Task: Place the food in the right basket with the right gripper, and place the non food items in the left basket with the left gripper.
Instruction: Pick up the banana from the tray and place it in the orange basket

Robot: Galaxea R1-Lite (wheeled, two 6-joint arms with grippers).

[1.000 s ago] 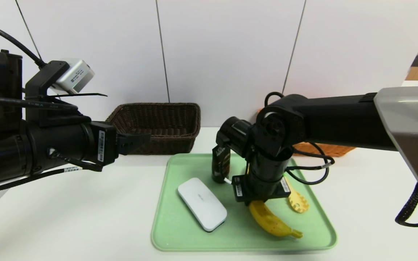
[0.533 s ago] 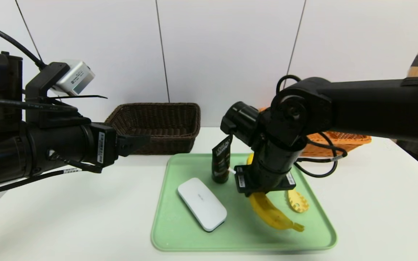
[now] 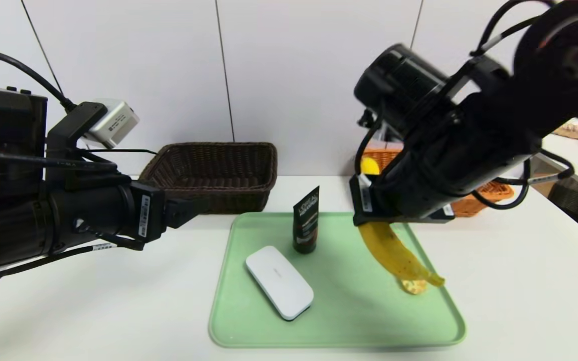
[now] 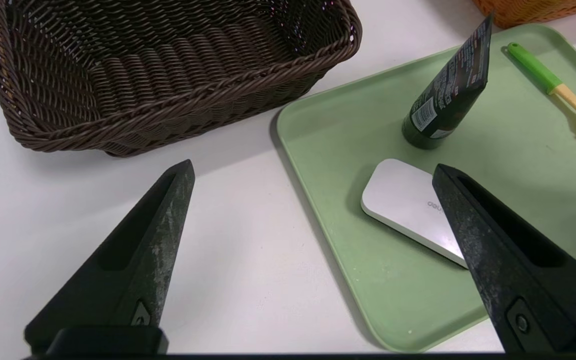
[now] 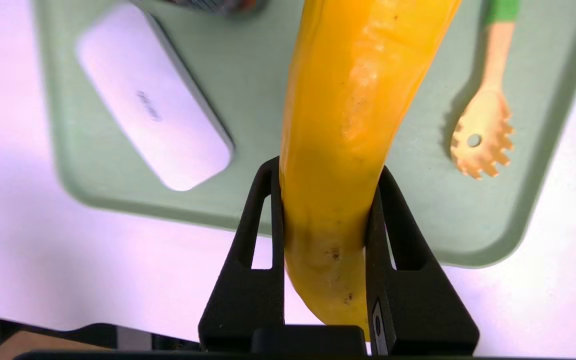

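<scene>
Yellow banana (image 3: 395, 253) hangs above the green tray (image 3: 339, 333), pinched by the right hand (image 5: 325, 200); left hand (image 4: 313, 172), fingers spread, hovers beside the tray.

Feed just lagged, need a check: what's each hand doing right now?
Left hand: open, holding nothing, beside the dark brown basket.
Right hand: closed on the banana, raised over the green tray.

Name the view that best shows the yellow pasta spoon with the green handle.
Right wrist view: the yellow pasta spoon with green handle shows its toothed head clearly. The left wrist view cuts its head off at the edge; in the head view the banana mostly hides it.
</scene>
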